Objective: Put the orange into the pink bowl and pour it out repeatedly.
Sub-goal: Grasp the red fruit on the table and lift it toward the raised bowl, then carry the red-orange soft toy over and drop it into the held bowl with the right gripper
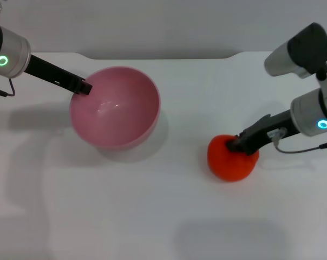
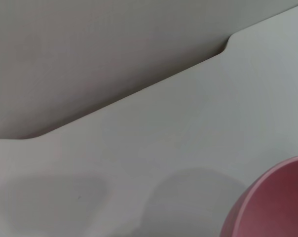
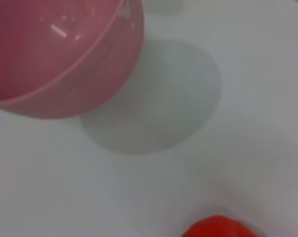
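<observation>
Right end effector (image 1: 235,145) on orange (image 1: 231,160) — touching.

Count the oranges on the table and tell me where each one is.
1. The orange sits on the white table, right of the pink bowl, under the right gripper. The bowl looks empty.

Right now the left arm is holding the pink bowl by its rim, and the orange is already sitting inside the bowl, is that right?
Not quite. The pink bowl is empty; the orange sits on the table, off to the bowl's right, with the right gripper on it. The head view shows this. The left gripper is indeed at the bowl's rim.
</observation>
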You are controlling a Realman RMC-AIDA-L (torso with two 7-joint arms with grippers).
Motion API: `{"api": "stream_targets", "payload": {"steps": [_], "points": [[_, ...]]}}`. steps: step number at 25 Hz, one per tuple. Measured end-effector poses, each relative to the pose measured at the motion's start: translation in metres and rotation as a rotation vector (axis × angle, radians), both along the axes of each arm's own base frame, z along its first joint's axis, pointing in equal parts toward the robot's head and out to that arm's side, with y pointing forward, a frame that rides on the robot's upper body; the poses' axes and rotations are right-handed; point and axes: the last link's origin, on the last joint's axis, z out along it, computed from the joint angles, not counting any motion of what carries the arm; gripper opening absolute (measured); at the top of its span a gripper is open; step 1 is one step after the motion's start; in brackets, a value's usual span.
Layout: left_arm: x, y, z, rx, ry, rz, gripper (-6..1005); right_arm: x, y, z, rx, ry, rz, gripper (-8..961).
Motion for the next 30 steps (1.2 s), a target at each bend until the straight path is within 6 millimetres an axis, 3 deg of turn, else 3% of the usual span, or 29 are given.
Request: {"api": "stream_targets", "payload": {"steps": [7,12,16,19,25,30], "points": [[-0.002,-0.001,0.000,-0.001,0.001,0.002,43,-0.010,0.003,0.035,0.138,0.026,0.042,46],[0.000,-0.002,-0.002,-0.011,0.002,-0.001,43,-0.020,0.007,0.060,0.229,0.047,0.079,44],[0.003,-0.004,-0.010,-0.033,0.005,-0.017,43,-0.045,0.011,0.079,0.301,0.062,0.163,46],[0.006,-0.006,-0.017,-0.050,0.002,-0.026,43,-0.078,0.010,0.091,0.344,0.092,0.269,48],[0.015,-0.010,-0.032,-0.087,-0.006,-0.051,43,-0.131,0.003,0.083,0.298,0.166,0.435,54],[0.023,-0.011,-0.039,-0.109,-0.001,-0.073,43,-0.144,0.001,0.057,0.251,0.161,0.487,58]]}}
